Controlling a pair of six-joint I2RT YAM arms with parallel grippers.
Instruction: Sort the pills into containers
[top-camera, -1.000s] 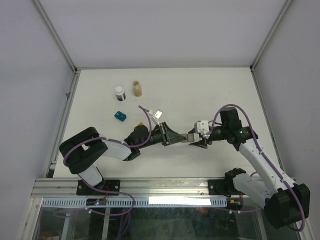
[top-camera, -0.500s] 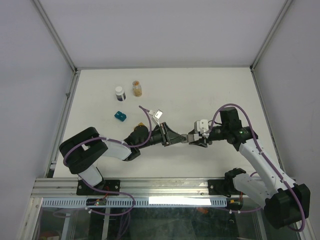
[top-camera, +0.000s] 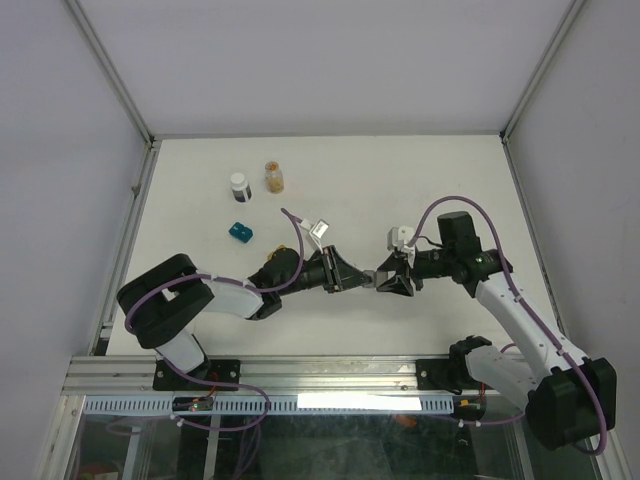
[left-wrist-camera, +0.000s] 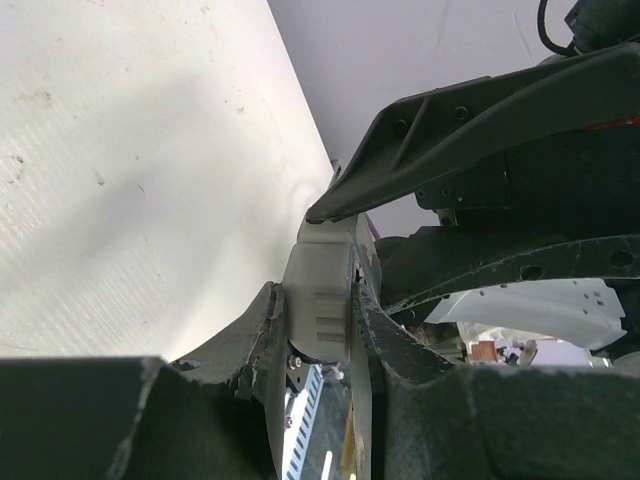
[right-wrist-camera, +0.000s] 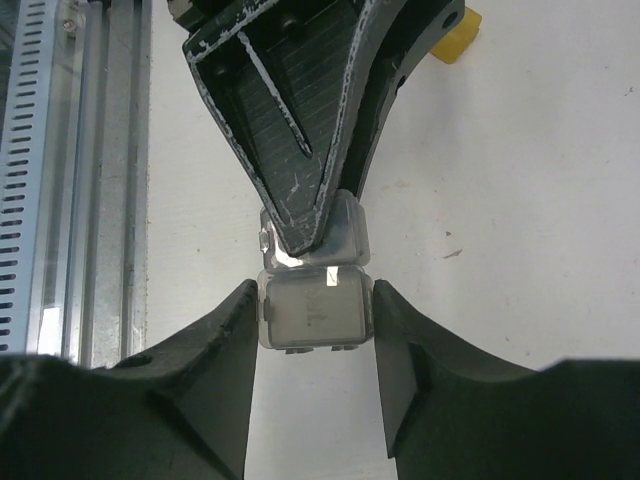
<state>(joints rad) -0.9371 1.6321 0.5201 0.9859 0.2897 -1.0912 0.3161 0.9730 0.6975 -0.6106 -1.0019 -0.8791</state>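
The gray two-cell container (top-camera: 368, 280) is held above the table between both grippers. My left gripper (top-camera: 350, 278) is shut on one cell; in the left wrist view the gray container (left-wrist-camera: 318, 285) sits clamped between its fingers (left-wrist-camera: 262, 330). My right gripper (top-camera: 386, 281) is closed on the other cell; in the right wrist view its jaws touch both sides of the container (right-wrist-camera: 315, 308), and the left gripper's fingers (right-wrist-camera: 300, 170) pinch the far cell. The teal container (top-camera: 239, 232) lies on the table to the left. The amber-yellow container (right-wrist-camera: 455, 35) lies behind the left gripper.
A white-capped dark bottle (top-camera: 239, 186) and a small bottle of orange pills (top-camera: 274, 177) stand at the back left. The metal rail (top-camera: 300, 375) runs along the near edge and also shows in the right wrist view (right-wrist-camera: 70, 170).
My right wrist has turned and its gripper has closed further on the gray container's free cell. The left arm holds almost still.
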